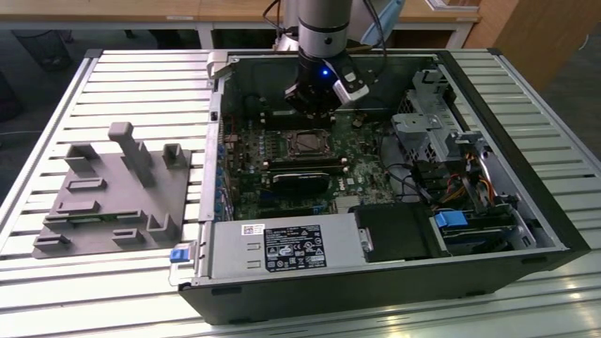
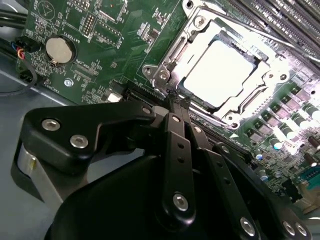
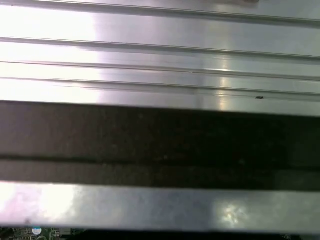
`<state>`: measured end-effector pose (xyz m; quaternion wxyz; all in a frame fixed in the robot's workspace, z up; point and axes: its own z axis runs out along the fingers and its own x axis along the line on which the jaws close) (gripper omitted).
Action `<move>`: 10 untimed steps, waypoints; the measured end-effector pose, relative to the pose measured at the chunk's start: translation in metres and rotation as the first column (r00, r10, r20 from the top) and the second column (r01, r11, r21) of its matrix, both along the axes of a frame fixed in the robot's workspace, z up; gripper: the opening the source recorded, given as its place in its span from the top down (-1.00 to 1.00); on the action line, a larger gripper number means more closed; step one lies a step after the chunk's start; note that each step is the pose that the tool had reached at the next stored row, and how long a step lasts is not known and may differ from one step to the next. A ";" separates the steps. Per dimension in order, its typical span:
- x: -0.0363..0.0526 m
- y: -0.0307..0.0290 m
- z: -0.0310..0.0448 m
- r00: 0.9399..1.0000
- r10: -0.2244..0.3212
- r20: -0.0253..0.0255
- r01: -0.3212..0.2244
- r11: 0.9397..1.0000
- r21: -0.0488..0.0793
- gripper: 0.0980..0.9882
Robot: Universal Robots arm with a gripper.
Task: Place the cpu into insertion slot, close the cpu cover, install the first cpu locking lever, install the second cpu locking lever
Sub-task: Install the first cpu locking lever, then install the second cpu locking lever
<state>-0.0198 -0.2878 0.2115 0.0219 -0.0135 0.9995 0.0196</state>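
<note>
- Cpu (image 2: 220, 75) is sitting in the insertion slot (image 2: 165, 75) on the green motherboard (image 2: 100, 40), its bright silvery face showing through the window of the cpu cover (image 2: 240, 107), which is lying flat over it in the second wrist view
- Gripper (image 2: 174, 102) is hanging just beside the socket's near corner, so the cpu is lying just ahead of the fingertips and a little to one side of them
- Jaws are standing together, the 2 black fingers (image 2: 175, 145) meeting in a narrow point with nothing between them
- Socket is lying as a tilted square in the second wrist view, 1 corner pointing at the fingertips; thin metal rods are running along 2 of its edges, and I judge these to be the locking levers, though whether they are latched I cannot tell
- Seen in the exterior view, the gripper (image 1: 314, 113) is reaching down into the open computer case (image 1: 526, 211), directly above the far edge of the insertion slot (image 1: 306, 143), near the middle of the board
- Cpu face is looking washed out under the light, flat and featureless, with the silvery frame pressing round all 4 sides
- Judging by how things lie, the chip is placed and the cover is down, so the work is standing at the lever steps
- Off to the exterior view's left, a grey fixture block (image 1: 112, 197) is resting on the slatted metal table (image 1: 141, 91), well apart from the case
</note>
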 end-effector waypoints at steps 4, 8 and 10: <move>0.0005 -0.0017 -0.0001 1.000 0.000 0.000 0.000 1.000 0.000 0.98; 0.0012 -0.0030 0.0000 1.000 0.000 0.000 0.000 1.000 0.000 0.98; 0.0014 -0.0035 0.0000 1.000 0.000 0.000 0.000 1.000 0.000 0.98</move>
